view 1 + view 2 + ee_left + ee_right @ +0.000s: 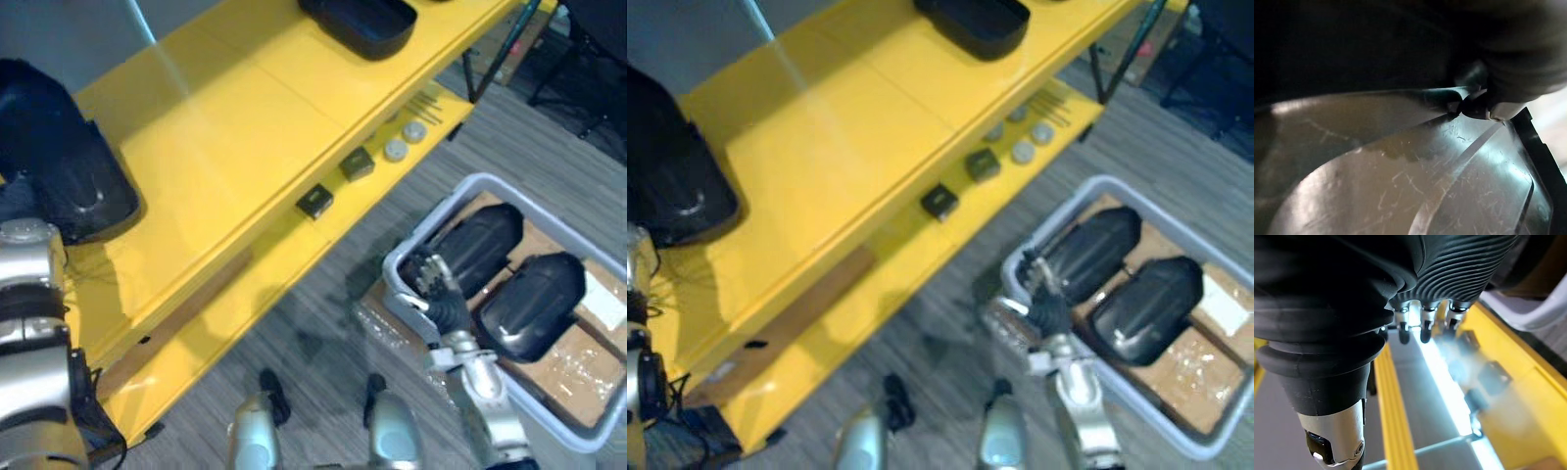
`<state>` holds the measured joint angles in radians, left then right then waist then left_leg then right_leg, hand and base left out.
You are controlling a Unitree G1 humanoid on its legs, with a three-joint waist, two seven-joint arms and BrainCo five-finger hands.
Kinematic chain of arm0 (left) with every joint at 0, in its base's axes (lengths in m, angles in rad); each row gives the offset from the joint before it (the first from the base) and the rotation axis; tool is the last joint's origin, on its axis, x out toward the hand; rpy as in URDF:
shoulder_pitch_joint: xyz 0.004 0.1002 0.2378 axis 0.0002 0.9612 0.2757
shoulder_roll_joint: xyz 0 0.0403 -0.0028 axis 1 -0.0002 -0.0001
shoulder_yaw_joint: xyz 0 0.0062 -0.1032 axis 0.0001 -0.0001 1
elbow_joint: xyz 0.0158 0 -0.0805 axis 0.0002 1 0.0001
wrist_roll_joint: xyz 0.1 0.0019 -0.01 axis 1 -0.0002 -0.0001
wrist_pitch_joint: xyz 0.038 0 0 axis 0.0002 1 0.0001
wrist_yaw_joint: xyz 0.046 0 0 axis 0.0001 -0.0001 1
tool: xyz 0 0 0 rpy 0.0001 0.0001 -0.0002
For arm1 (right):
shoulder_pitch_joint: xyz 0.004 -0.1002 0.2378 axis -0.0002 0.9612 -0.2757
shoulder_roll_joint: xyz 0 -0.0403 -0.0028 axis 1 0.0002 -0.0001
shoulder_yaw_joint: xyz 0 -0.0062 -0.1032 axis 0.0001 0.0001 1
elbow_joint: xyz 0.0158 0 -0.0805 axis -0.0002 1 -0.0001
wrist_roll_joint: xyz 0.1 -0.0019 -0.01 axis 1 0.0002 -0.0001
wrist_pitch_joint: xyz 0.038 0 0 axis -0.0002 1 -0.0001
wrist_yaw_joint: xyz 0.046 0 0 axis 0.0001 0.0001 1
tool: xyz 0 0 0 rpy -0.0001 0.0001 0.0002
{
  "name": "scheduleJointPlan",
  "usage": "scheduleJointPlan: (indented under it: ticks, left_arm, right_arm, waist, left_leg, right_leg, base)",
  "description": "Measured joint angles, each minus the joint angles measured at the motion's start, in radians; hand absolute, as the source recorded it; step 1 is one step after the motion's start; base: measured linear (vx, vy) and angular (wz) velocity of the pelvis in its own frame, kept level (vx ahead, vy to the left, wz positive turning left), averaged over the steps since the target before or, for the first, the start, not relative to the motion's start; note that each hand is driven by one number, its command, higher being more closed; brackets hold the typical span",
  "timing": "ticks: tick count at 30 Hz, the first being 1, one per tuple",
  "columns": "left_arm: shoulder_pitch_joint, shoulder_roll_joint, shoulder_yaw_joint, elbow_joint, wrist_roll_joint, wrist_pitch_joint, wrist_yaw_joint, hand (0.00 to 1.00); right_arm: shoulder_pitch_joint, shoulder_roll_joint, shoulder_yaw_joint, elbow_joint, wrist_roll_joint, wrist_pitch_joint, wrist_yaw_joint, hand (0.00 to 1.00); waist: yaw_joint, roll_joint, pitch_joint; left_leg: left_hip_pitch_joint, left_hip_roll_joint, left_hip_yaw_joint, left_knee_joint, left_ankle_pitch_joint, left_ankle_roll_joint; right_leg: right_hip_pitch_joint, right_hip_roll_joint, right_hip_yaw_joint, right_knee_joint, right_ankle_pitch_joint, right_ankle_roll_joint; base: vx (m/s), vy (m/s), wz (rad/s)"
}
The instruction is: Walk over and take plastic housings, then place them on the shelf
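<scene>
A glossy black housing [73, 171], rounded and scratched inside, is at the smooth yellow shelf [216, 127] at 9 o'clock, close against the left hand [1528, 58]. Whether that hand grips it cannot be told. A tray-shaped black shell [358, 24] sits at 12. At 4 o'clock a pale grey bin [431, 221] holds two domed black housings [480, 245] on cardboard [578, 362]. The right hand [436, 289] hangs at its rim, fingers relaxed and empty. Small dark blocks [314, 201] and grey discs [395, 150] lie on the lower tier.
</scene>
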<state>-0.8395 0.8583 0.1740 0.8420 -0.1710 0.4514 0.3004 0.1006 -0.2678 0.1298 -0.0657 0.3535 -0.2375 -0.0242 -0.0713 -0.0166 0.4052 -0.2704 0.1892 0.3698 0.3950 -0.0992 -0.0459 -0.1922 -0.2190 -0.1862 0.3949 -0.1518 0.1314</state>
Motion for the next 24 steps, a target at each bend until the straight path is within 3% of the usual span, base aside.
scheduleJointPlan:
  ticks: [5,15,16,24]
  left_arm:
    - [-0.05,0.04,-0.034,0.004,-0.02,0.055,-0.068,1.0]
    - [-0.054,0.06,-0.116,0.012,-0.02,0.074,-0.168,1.0]
    - [-0.053,0.065,-0.121,0.014,-0.021,0.074,-0.176,0.0]
    - [-0.01,0.067,-0.148,0.037,-0.034,0.062,-0.204,0.0]
  right_arm:
    - [-0.045,-0.001,0.023,-0.006,0.026,0.003,-0.036,0.0]
    - [-0.078,-0.014,0.062,-0.004,0.029,0.019,-0.087,0.0]
    - [-0.078,-0.015,0.063,-0.004,0.037,0.019,-0.087,0.0]
    - [-0.062,-0.023,0.07,0.006,0.046,0.018,-0.079,0.0]
  waist:
    - [-0.002,0.005,0.041]
    - [0.0,0.012,0.046]
    - [0.0,0.012,0.046]
    - [-0.012,0.019,0.045]
  left_leg:
    - [-0.031,0.011,-0.003,0.037,-0.013,0.008]
    - [-0.029,0.015,-0.003,0.036,-0.014,0.01]
    - [-0.027,0.015,-0.003,0.032,-0.014,0.01]
    - [0.029,-0.01,0.004,-0.024,-0.002,0.009]
  right_leg:
    - [-0.019,0.004,0.008,0.005,0.012,0.001]
    - [-0.014,0.007,0.008,0.002,0.016,0.001]
    - [-0.013,0.007,0.009,-0.002,0.018,0.001]
    - [0.043,-0.006,0.002,-0.054,0.031,0.012]
  base:
    - [-0.06,0.037,-0.03]
    - [-0.01,0.003,0.0]
    - [0.0,0.0,0.0]
    - [0.01,-0.003,0.02]
